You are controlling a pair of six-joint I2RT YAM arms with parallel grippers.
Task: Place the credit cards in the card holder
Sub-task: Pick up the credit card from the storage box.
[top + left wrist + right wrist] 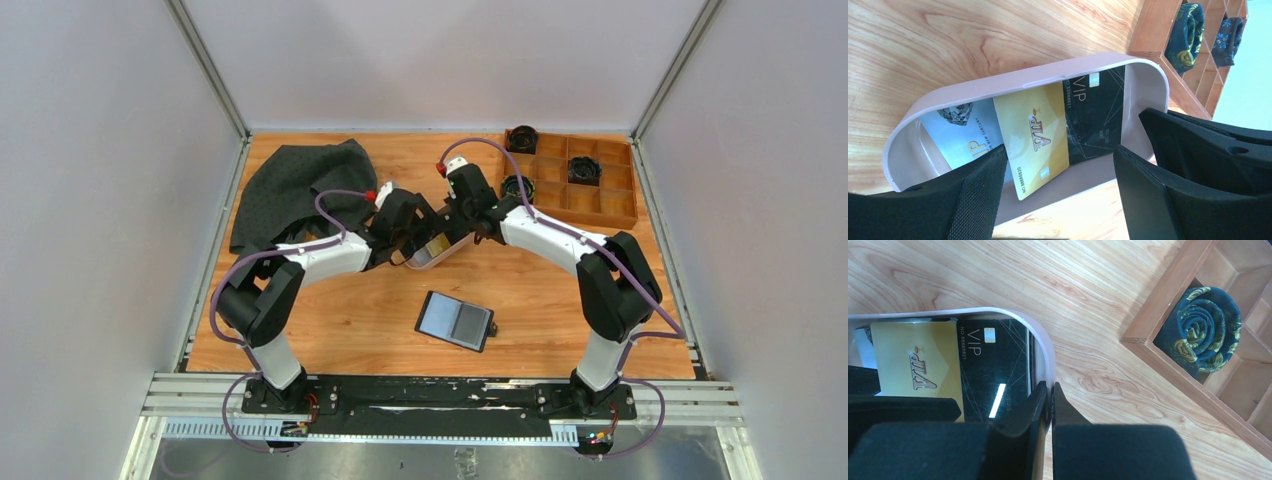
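Observation:
A pinkish oval tray (447, 255) sits tilted at the table's middle, between my two grippers. It holds a gold card (1033, 135), a black card (1095, 115) and a silver-grey card (960, 135), overlapping. My left gripper (1058, 165) is open, its fingers either side of the gold card's lower edge. My right gripper (1049, 387) is shut on the tray's rim (1045, 347) at its rounded end, next to the black card (993, 365). The black card holder (455, 320) lies open on the table, nearer the arm bases, its greyish pockets facing up.
A dark grey cloth (295, 185) lies bunched at the back left. A wooden compartment box (590, 185) stands at the back right, with rolled dark ties (1203, 327) in some cells. Grey walls close in the table on three sides.

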